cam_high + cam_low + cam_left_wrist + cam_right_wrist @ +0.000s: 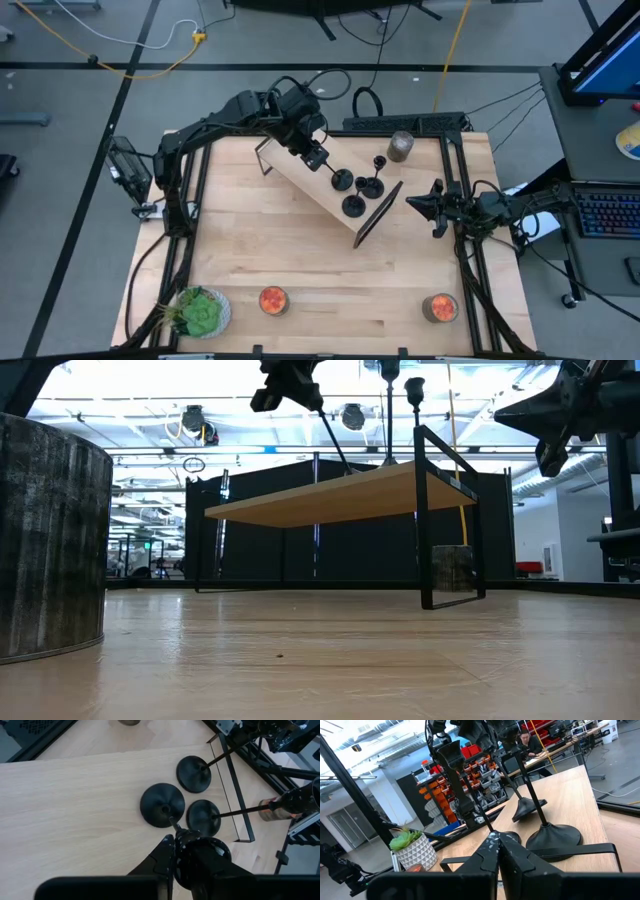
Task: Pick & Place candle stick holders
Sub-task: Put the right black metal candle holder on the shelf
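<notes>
While my right gripper (437, 212) waits clenched, I see my left gripper (316, 157) pinching a candle stick holder (342, 179) on the shelf (300, 180).

Matte-black jointed arms (215, 125), looped black cables (365, 100)

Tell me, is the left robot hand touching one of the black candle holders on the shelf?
Touching. In the left wrist view the left gripper has its jaws pinched on the top of the nearest candle stick holder, whose round base sits on the wooden shelf.
</notes>
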Tool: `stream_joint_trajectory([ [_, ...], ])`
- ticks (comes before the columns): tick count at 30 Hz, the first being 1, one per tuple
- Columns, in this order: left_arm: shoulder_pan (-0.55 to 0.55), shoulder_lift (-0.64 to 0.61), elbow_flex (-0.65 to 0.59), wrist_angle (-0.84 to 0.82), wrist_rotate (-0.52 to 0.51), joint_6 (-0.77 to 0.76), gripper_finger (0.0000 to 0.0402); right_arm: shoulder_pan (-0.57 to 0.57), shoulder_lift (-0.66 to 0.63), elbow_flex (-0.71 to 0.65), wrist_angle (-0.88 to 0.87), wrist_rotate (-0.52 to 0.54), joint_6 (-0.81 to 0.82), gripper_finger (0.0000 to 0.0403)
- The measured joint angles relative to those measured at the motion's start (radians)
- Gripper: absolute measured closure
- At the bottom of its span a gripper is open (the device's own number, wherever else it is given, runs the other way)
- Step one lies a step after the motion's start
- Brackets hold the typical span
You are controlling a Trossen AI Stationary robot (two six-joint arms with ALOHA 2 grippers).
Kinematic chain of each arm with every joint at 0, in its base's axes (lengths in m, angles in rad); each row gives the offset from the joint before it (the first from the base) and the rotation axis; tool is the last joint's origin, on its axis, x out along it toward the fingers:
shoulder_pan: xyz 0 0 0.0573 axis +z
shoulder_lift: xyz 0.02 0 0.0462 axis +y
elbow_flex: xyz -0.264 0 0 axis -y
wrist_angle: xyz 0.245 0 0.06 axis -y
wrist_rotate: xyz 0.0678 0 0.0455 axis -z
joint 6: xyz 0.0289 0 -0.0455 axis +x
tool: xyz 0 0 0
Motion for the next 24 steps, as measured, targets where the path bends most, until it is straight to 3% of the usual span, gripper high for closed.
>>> stream_joint_trajectory([
  [5, 0.0, 0.001, 0.0, 0.002, 0.0, 0.0, 0.0365, 0.0, 0.0, 0.0, 0.0, 0.0, 0.0, 0.0403],
  [16, 0.0, 0.001, 0.0, 0.016, 0.001, 0.006, 0.0316, 0.0, 0.0, 0.0, 0.0, 0.0, 0.0, 0.0403],
  [24, 0.0, 0.001, 0.0, 0.057, 0.002, 0.014, 0.0314, 0.0, 0.0, 0.0, 0.0, 0.0, 0.0, 0.0403],
])
